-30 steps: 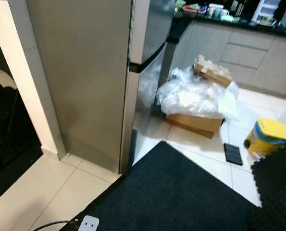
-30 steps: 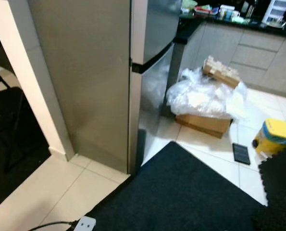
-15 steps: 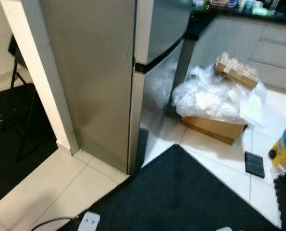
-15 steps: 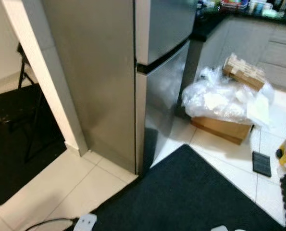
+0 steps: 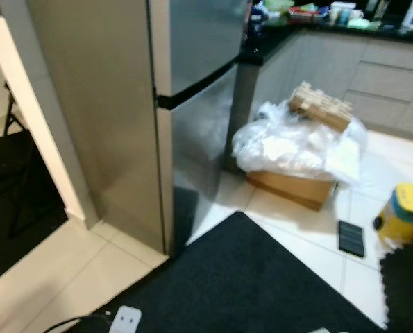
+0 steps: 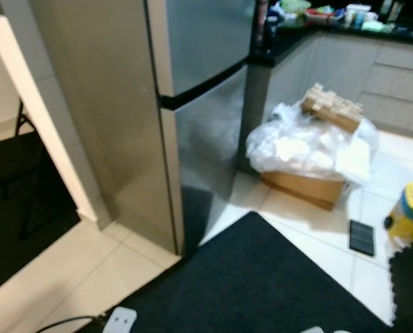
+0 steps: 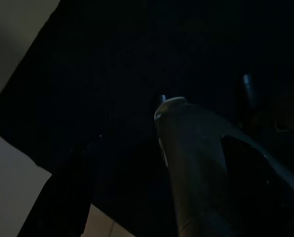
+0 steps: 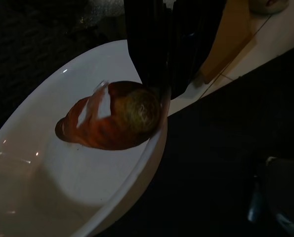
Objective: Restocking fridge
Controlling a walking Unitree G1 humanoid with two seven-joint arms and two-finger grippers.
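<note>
The robot stands facing the closed fridge point(image 5: 185, 90), its right gripper point(image 8: 161, 74) clamped on the rim of a white bowl point(image 8: 48, 177) holding a reddish fruit point(image 8: 112, 121); next, likely, the left gripper point(image 7: 137, 163), fingers apart, opens the door.

The right gripper point(image 8: 164, 74) points down, its black fingers closed on a bowl point(image 8: 48, 177) rim. The left gripper point(image 7: 132, 163) hangs idle in shadow.
</note>
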